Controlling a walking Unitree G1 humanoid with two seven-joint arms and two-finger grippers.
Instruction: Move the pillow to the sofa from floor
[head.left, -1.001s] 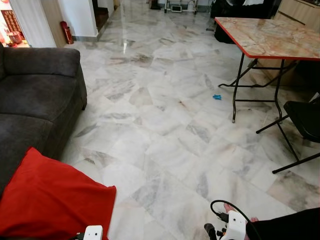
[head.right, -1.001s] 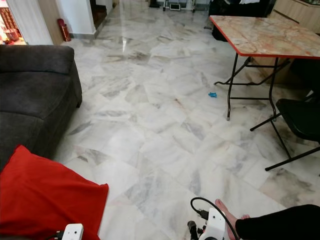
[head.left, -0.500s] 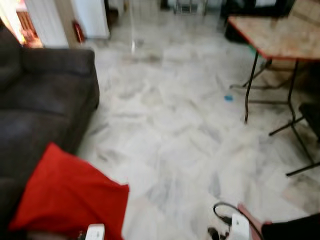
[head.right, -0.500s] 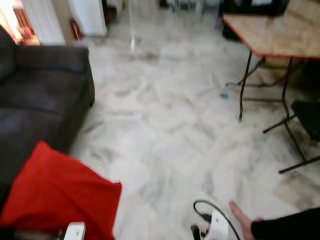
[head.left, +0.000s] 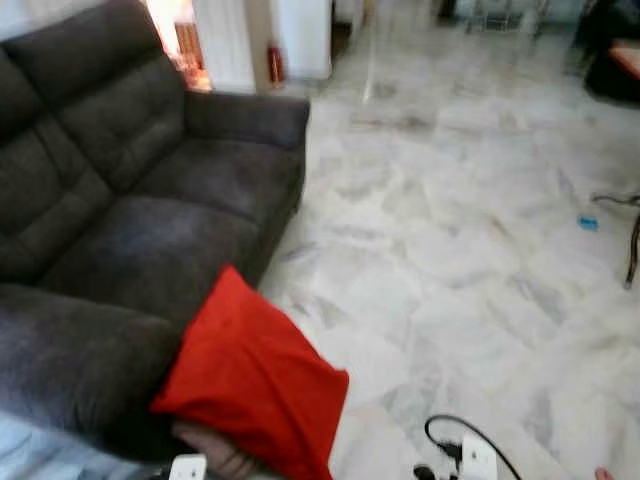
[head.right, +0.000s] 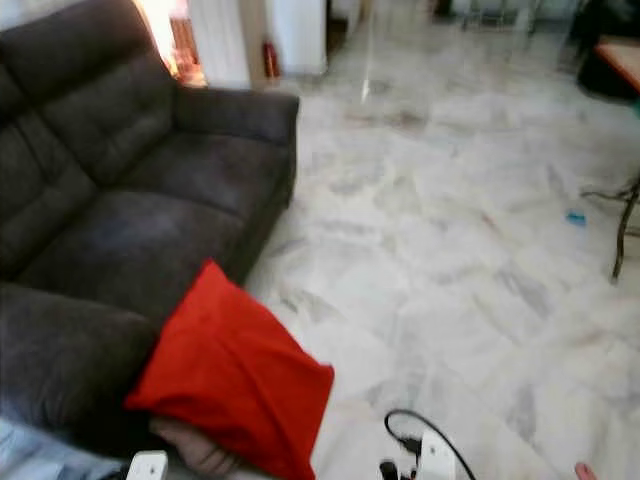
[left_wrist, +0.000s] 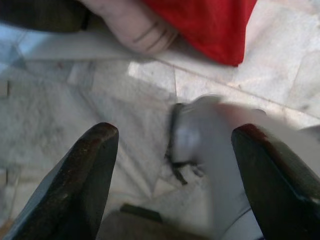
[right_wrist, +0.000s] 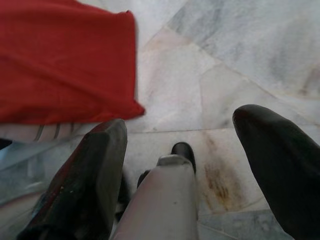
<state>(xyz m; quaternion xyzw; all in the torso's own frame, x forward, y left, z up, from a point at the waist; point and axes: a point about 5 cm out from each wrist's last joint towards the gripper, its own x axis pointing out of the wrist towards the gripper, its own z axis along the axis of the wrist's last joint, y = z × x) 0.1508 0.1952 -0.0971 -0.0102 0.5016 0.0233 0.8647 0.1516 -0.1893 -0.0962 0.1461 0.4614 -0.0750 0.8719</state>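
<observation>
Marble floor (head.left: 470, 260), red pillow (head.left: 250, 375) against sofa (head.left: 120, 230), left gripper (left_wrist: 172, 175) and right gripper (right_wrist: 200, 165) wide open, empty.

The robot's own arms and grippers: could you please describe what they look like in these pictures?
The left gripper has two long, rounded black fingers with slightly scuffed tips. The right gripper has the same broad black fingers, the nearer one flecked with pale marks. In the head views each wrist carries a white housing, and a black cable loops over the right one.
</observation>
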